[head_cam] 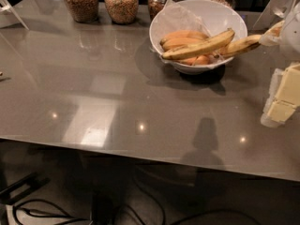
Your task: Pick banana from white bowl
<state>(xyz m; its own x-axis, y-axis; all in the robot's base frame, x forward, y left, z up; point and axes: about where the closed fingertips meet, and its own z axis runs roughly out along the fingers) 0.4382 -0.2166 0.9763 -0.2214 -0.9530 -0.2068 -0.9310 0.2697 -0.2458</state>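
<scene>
Claw (pixel 282 98) at right edge, grip unclear, banana (pixel 200 46) across white bowl (pixel 220 15), pointing right

Grey glossy tabletop (pixel 70 69) fills most of the view, with small light spots reflected on its near half. Four round brown glass jars of grains (pixel 121 3) stand upright in a row along the far edge, side by side, not touching. White angled bracket (pixel 8 11) at far left corner. Black cables (pixel 42 210) on the dark floor, near left. Gripper (pixel 283 97) at the right edge, over the table's right end.
</scene>
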